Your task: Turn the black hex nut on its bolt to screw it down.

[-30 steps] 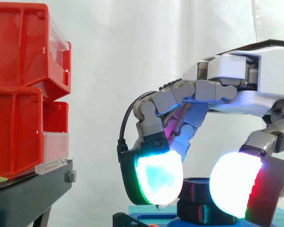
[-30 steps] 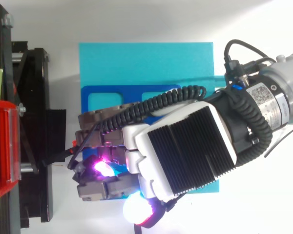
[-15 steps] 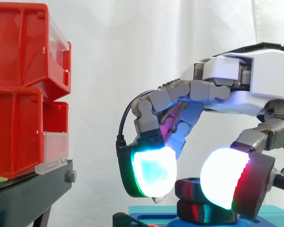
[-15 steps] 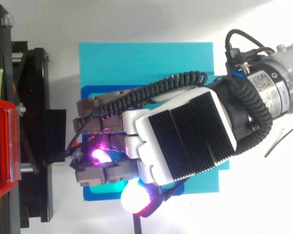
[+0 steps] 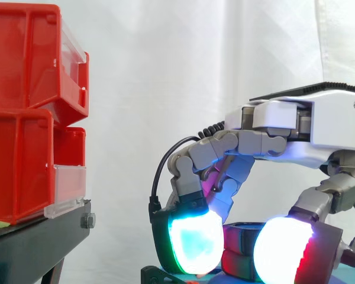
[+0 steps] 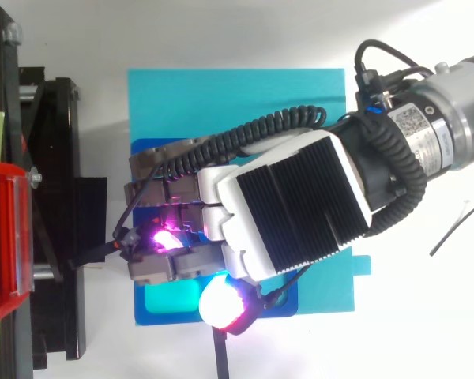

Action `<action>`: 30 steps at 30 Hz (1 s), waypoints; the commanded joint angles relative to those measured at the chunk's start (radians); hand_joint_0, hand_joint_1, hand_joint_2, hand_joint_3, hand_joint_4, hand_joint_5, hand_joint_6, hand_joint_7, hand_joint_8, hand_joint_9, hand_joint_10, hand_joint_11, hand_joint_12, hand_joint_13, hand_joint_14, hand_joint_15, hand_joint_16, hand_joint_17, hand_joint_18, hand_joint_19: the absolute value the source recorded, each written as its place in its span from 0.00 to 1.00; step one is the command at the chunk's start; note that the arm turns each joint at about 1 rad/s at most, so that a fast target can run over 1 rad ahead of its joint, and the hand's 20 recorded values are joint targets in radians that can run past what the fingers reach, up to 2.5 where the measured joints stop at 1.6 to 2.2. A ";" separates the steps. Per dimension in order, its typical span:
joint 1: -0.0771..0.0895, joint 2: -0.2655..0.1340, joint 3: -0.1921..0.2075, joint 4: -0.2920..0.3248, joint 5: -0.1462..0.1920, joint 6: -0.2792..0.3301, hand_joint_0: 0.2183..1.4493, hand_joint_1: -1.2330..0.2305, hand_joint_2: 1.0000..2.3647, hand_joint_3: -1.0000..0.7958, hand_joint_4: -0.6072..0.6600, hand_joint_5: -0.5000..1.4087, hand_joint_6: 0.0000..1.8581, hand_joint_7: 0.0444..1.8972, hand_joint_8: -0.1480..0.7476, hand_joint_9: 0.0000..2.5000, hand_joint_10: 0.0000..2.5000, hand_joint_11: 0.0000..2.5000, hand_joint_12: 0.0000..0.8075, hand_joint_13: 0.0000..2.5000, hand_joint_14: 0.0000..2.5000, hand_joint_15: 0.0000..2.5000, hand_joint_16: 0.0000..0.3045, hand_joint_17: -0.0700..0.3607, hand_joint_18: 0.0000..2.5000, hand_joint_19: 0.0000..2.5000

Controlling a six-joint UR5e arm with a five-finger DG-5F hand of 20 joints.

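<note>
Black hex nut (image 5: 241,238) sits low between my fingertips, just above the blue mat (image 6: 237,103). Far to the left of my fingers stand the red bins (image 5: 29,112). My hand (image 5: 307,127) curls down around the nut. A finger pad (image 5: 195,244) pinches its left side and my thumb pad (image 5: 282,251) its right. I think it is hard, light and smooth, so I hold its flat sides.

I count one black hex nut (image 5: 241,232), one dark blue plastic base plate (image 6: 162,318) and one flat cyan sheet (image 6: 237,99) beneath it. One black metal stand (image 5: 41,236) carries two stacked red plastic bins (image 5: 23,59); possibly two smaller ones sit behind them.
</note>
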 commanded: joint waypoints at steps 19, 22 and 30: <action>-0.009 -0.004 0.001 -0.002 -0.009 0.000 0.28 0.47 0.00 0.28 0.66 0.24 0.29 0.68 0.49 0.43 0.00 0.15 0.39 0.35 0.00 0.09 0.12 0.35 0.31 0.15; -0.011 -0.004 0.001 -0.002 -0.014 0.000 0.28 0.47 0.00 0.28 0.67 0.24 0.29 0.67 0.49 0.43 0.00 0.14 0.38 0.35 0.00 0.09 0.12 0.35 0.31 0.15; -0.017 -0.004 -0.001 -0.002 -0.027 0.000 0.27 0.48 0.00 0.28 0.67 0.24 0.30 0.66 0.50 0.43 0.00 0.15 0.39 0.35 0.00 0.09 0.12 0.35 0.31 0.15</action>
